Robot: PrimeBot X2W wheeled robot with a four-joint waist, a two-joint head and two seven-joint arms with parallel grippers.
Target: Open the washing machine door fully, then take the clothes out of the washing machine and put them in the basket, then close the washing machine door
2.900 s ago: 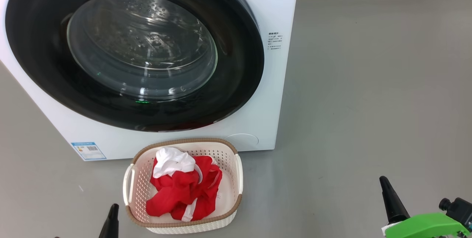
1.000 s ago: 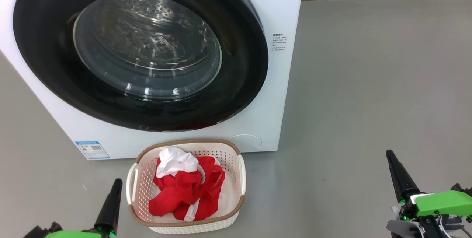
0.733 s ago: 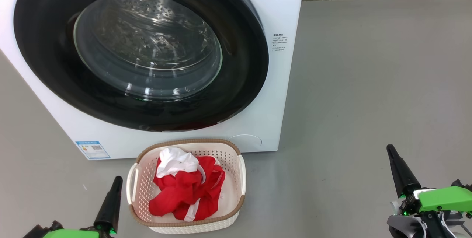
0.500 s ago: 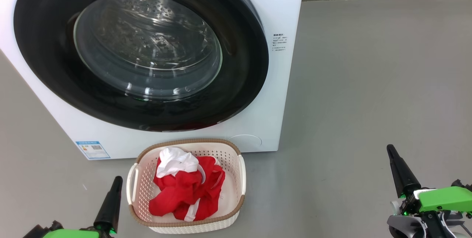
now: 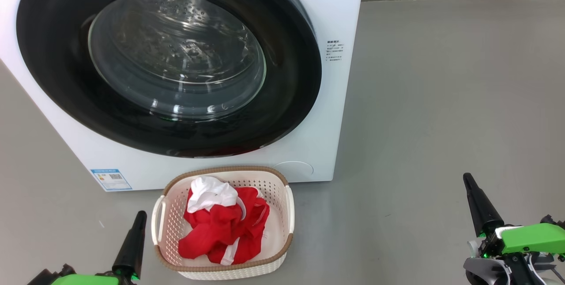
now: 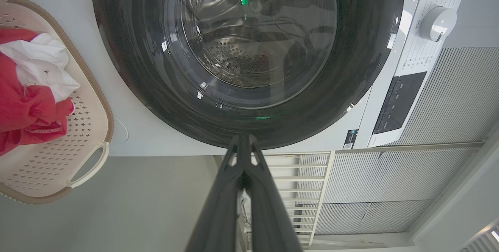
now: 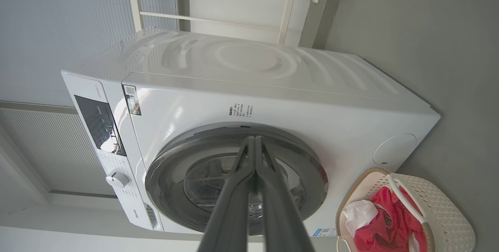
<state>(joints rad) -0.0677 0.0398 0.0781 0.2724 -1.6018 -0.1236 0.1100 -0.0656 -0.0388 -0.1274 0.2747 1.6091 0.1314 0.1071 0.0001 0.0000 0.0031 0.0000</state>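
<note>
1. Presently, washing machine [image 5: 340, 113]: white front-loader standing on the grey floor [image 5: 441, 99]. A small blue label sticker [image 5: 110, 179] sits low on its front, toward the left corner in the head view.
2. Washing machine door [image 5: 53, 77]: wide glossy black rim, shut flat against the machine's front. Its bulging clear glass window [image 5: 176, 55] shows the perforated steel drum behind.
3. Basket [image 5: 279, 214]: cream-white perforated plastic with a brown woven-look rim and side handles. It stands on the floor just in front of the machine, below the door's lower edge.
4. Clothes [image 5: 220, 227]: red garment with white parts, bunched inside the basket, the white part lying toward the machine.
5. Left fingers [image 5: 132, 243]: dark, pressed together, holding nothing. They are at the lower left of the head view, near the basket's left handle but apart from it.
6. Right fingers [image 5: 479, 210]: dark, closed tip to tip, empty. They are at the lower right of the head view, over bare floor, well apart from basket and machine.
7. Control panel [image 6: 397, 102] and white dial [image 6: 437, 23]: on the machine's front beside the door, seen in the left wrist view.
</note>
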